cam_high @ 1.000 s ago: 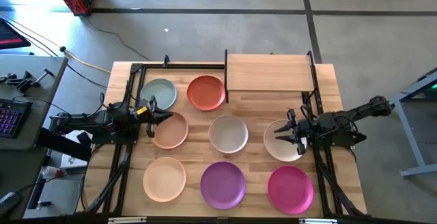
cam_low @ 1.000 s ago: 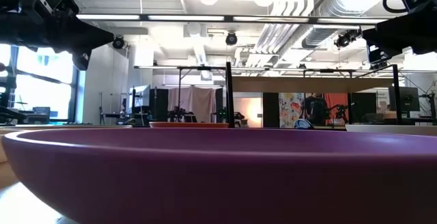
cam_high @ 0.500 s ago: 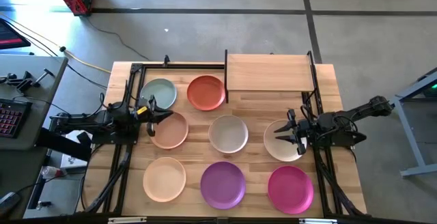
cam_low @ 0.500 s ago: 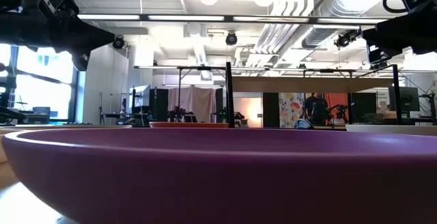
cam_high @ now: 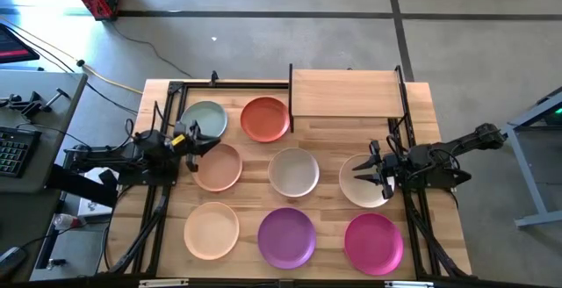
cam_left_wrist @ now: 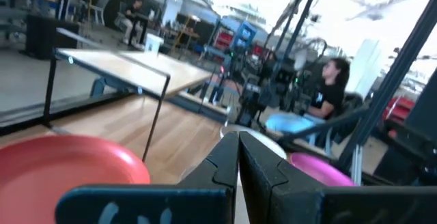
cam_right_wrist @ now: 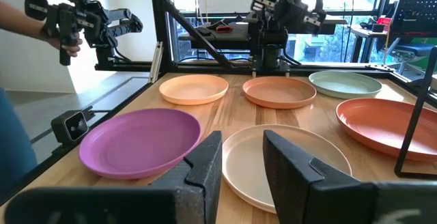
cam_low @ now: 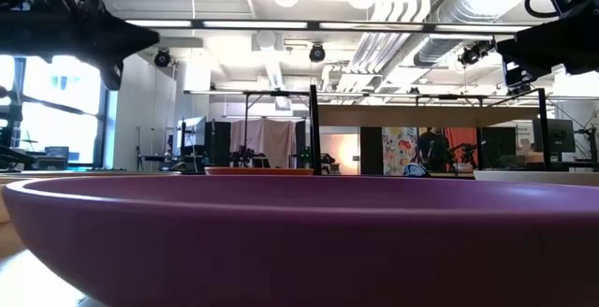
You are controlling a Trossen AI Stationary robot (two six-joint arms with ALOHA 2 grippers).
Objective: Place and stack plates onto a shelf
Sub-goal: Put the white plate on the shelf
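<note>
Overhead, shelf (cam_high: 345, 92) bare, plates (cam_high: 293, 172) on tabletop (cam_high: 439, 112)

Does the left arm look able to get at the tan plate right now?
Probably yes. The left gripper, fingers shut and empty, hangs at the edge of the tan plate, and nothing lies on that plate or between the two. It would have to open first.

8 plates flat on table, none stacked: sage (cam_high: 205, 118) & terracotta (cam_high: 265, 118) at back; tan (cam_high: 219, 168), cream (cam_high: 293, 172), off-white (cam_high: 359, 183) mid row; peach (cam_high: 211, 229), purple (cam_high: 286, 237), magenta (cam_high: 374, 243) in front. Shelf (cam_high: 345, 92) at back right, bare.
</note>
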